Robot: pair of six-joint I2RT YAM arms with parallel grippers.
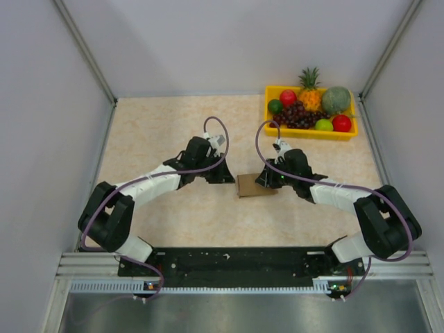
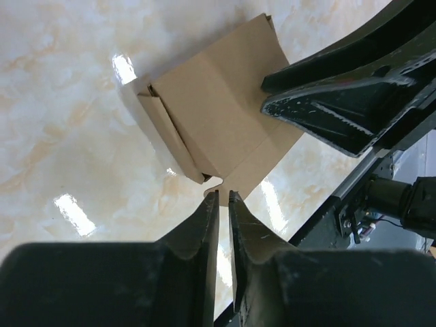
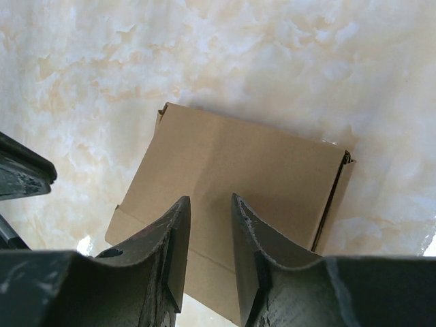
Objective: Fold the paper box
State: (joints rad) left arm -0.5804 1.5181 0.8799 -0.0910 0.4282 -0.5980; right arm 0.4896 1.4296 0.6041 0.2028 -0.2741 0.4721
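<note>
At centre-left of the surface (image 1: pixel 159 132), left tool (image 2: pixel 223 195): fingers a slit apart, gripping nothing, tips just beside the paper box (image 2: pixel 211 109). Centre: paper box, brown, lying on the surface. Right: right tool (image 3: pixel 210 199), fingers apart, over the paper box.

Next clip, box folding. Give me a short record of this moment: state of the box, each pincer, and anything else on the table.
paper box: brown cardboard, lying on the table between the two arms; one end flap folded, the rest flat
left pincer: tips at a flap at the box's edge, fingers parted by a narrow slit, nothing between them
right pincer: over the box's flat panel, fingers apart, nothing gripped; whether it touches the panel cannot be told
other: yellow tray holding fruit, far right corner, apart from the box
</note>
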